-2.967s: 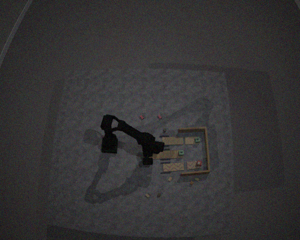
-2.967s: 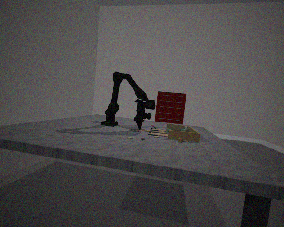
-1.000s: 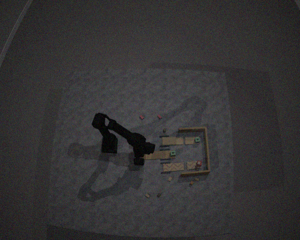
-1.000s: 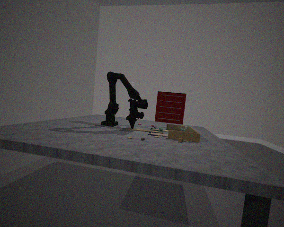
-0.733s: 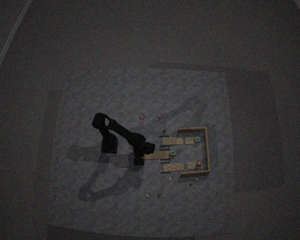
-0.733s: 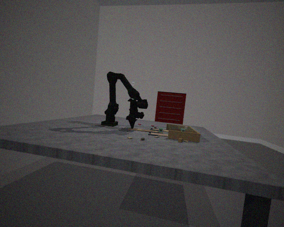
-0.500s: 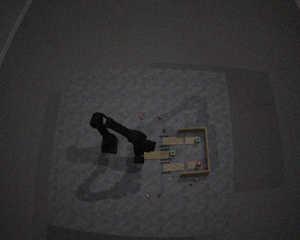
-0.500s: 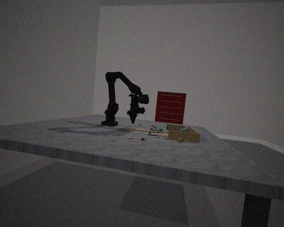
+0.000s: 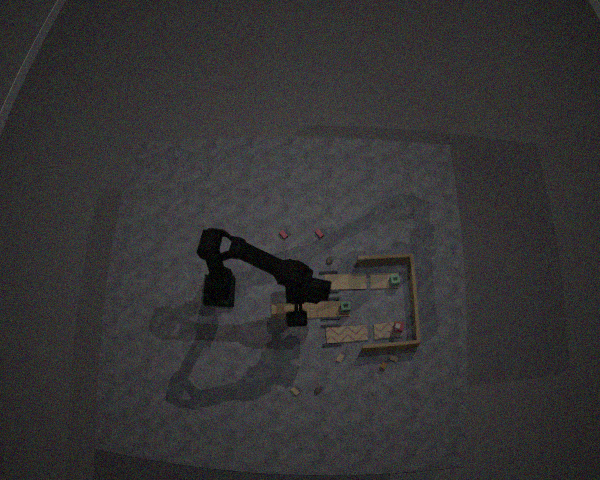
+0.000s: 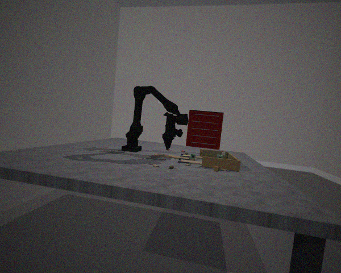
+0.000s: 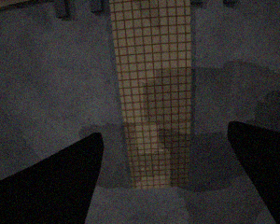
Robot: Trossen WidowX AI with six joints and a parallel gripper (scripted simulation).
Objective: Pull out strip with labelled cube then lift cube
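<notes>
The checked strip lies in one piece on the counter, reaching from under the gripper toward 3 o'clock, and the green cube sits on its far end, just outside the open mouth of the wooden pen. In the wrist view the strip's near end lies between the two dark fingers, apart from both; the jaws are spread wide and pinch nothing, and they hang above the counter pointing down. At 12 o'clock of this strip a plain strip lies in two pieces, its far piece inside the pen carrying a second green cube. At 6 o'clock a zigzag strip is likewise split, and a red cube sits on its piece inside the pen. The pen is a three-walled frame, open toward 9 o'clock. Two small red blocks lie on the counter at 12 o'clock of the arm, and small tan bits lie scattered toward 6 o'clock. The counter is grey and mottled, under dim light; a red slatted panel stands at its far edge before a pale wall.
</notes>
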